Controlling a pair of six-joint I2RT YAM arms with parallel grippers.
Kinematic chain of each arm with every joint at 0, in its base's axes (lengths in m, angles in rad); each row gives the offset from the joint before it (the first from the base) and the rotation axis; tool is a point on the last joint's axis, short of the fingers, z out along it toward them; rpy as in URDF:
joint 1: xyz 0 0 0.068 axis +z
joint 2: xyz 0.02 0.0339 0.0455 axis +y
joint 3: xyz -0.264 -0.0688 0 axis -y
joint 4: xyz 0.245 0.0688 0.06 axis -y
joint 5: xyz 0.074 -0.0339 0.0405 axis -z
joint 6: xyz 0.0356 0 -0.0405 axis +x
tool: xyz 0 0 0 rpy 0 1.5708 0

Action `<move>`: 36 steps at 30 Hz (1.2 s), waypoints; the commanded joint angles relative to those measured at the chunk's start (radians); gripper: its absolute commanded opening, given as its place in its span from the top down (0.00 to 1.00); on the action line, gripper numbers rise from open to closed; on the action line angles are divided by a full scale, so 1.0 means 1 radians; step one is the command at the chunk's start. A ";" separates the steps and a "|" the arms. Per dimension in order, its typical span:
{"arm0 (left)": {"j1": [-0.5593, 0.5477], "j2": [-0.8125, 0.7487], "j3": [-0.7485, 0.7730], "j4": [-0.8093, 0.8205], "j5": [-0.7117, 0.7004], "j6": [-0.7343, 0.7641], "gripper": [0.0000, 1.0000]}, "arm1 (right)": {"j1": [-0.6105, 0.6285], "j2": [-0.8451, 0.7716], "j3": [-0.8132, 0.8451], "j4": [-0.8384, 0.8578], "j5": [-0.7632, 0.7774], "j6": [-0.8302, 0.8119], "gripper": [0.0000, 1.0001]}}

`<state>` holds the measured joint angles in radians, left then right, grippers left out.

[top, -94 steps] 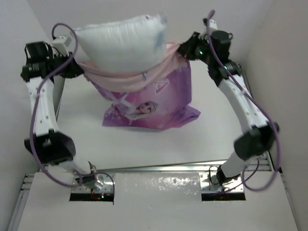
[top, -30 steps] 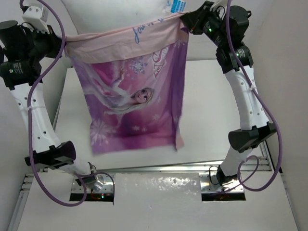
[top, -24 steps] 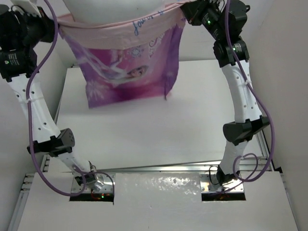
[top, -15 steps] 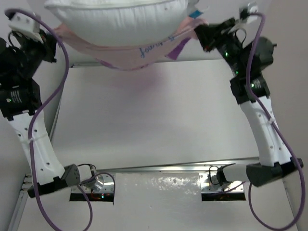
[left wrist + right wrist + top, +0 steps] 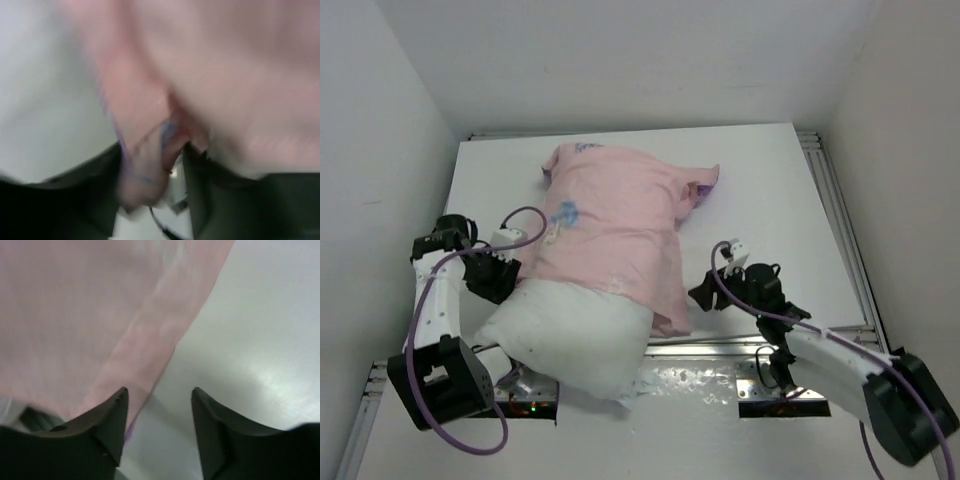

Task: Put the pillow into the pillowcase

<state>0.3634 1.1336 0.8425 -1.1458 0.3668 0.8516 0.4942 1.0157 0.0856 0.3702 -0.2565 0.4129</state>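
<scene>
The pillowcase [image 5: 615,225] lies on the table, pale pink side out, pulled over the far part of the pillow [image 5: 575,335]. The pillow's plump white near end sticks out of it and hangs over the table's front edge. My left gripper [image 5: 510,275] is at the pillow's left side. In the blurred left wrist view its jaws [image 5: 152,150] stand apart, with a loose fold of the pink pillowcase [image 5: 225,65] hanging between them. My right gripper [image 5: 703,293] is just right of the case's near corner, open and empty [image 5: 159,391], with the pillowcase edge [image 5: 75,315] beside its left finger.
The white table [image 5: 760,190] is boxed in by walls at the left, right and back. A metal rail [image 5: 720,345] runs along the near edge and another [image 5: 840,220] along the right side. Bare table [image 5: 260,315] lies under the right gripper.
Both arms came down from holding the case and pillow high. Case and pillow now lie on the table, and both grippers have opened and let the case's edge go.
</scene>
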 commanded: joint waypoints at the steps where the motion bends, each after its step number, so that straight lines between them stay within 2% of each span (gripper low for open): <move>1: 0.003 -0.089 0.134 -0.175 -0.118 0.080 0.45 | 0.000 -0.215 0.049 0.020 0.224 0.067 0.41; 2: 0.000 -0.092 0.150 -0.175 -0.179 0.051 0.28 | -0.003 -0.230 0.090 -0.084 0.252 0.066 0.37; 3: 0.002 -0.094 0.182 -0.175 -0.312 0.023 0.05 | -0.003 -0.227 0.120 -0.130 0.269 0.055 0.32; 4: 0.002 -0.095 0.196 -0.175 -0.371 0.020 0.02 | -0.006 -0.214 0.182 -0.222 0.264 0.053 0.31; 5: 0.002 -0.095 0.216 -0.175 -0.418 0.021 0.01 | -0.009 -0.194 0.216 -0.261 0.261 0.053 0.30; 7: 0.002 -0.094 0.306 -0.173 -0.433 0.032 0.00 | -0.011 -0.122 0.285 -0.301 0.136 0.064 0.25; 8: 0.002 -0.086 0.343 -0.173 -0.418 0.049 0.00 | -0.011 -0.096 0.304 -0.297 0.078 0.066 0.16; 9: 0.002 -0.078 0.416 -0.172 -0.392 0.056 0.00 | -0.008 -0.038 0.328 -0.272 -0.054 0.070 0.01; 12: 0.002 -0.045 0.559 -0.166 -0.344 0.087 0.00 | -0.005 0.041 0.329 -0.196 -0.159 0.145 0.01; 13: 0.002 -0.038 0.588 -0.154 -0.327 0.089 0.00 | -0.003 0.081 0.315 -0.110 -0.180 0.180 0.01; 16: 0.002 -0.018 0.670 -0.120 -0.142 0.067 0.00 | 0.020 0.133 0.330 0.008 -0.196 0.217 0.01; 17: 0.000 -0.011 0.678 -0.120 -0.006 0.067 0.00 | 0.049 0.183 0.347 0.028 -0.190 0.207 0.01; 18: -0.006 -0.008 0.675 -0.102 0.047 0.058 0.00 | 0.062 0.220 0.406 0.051 -0.190 0.195 0.03; 20: -0.020 0.012 0.652 -0.021 0.140 -0.020 0.01 | 0.075 0.370 0.497 0.059 -0.219 0.164 0.17; 21: -0.029 0.018 0.642 0.012 0.149 -0.052 0.03 | 0.072 0.430 0.596 0.096 -0.233 0.176 0.26; 22: -0.040 0.028 0.632 0.044 0.150 -0.080 0.10 | 0.054 0.490 0.658 0.108 -0.236 0.190 0.39; 23: -0.059 0.029 0.612 0.098 0.147 -0.123 0.12 | 0.046 0.621 0.739 0.107 -0.240 0.190 0.64; 24: -0.076 0.031 0.607 0.118 0.143 -0.141 0.19 | 0.041 0.691 0.937 0.051 -0.251 0.179 0.73; 25: -0.098 0.032 0.604 0.132 0.136 -0.154 0.20 | 0.038 0.758 1.050 -0.008 -0.260 0.131 0.79; 26: -0.127 0.034 0.604 0.142 0.124 -0.183 0.21 | 0.038 0.827 1.179 -0.078 -0.270 0.092 0.85; 27: -0.211 0.034 0.603 0.171 0.063 -0.203 0.21 | 0.037 0.954 1.426 -0.225 -0.270 0.061 0.86; 29: -0.339 0.029 0.580 0.233 -0.035 -0.262 0.21 | 0.038 1.053 1.628 -0.344 -0.288 -0.029 0.80; 30: -0.389 0.031 0.564 0.257 -0.069 -0.282 0.21 | 0.037 1.104 1.754 -0.438 -0.291 -0.077 0.67; 31: -0.427 0.034 0.544 0.282 -0.103 -0.302 0.21 | 0.037 1.107 1.782 -0.470 -0.291 -0.103 0.56; 33: -0.533 0.048 0.475 0.365 -0.212 -0.319 0.16 | 0.035 1.059 1.768 -0.514 -0.244 -0.187 0.34; 36: -0.628 0.103 0.396 0.466 -0.348 -0.307 0.15 | 0.027 0.971 1.670 -0.530 -0.156 -0.232 0.18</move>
<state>-0.2039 1.1961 1.2930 -0.8318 0.2066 0.5888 0.5312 2.0933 1.7996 -0.0677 -0.4889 0.3084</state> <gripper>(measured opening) 0.847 0.785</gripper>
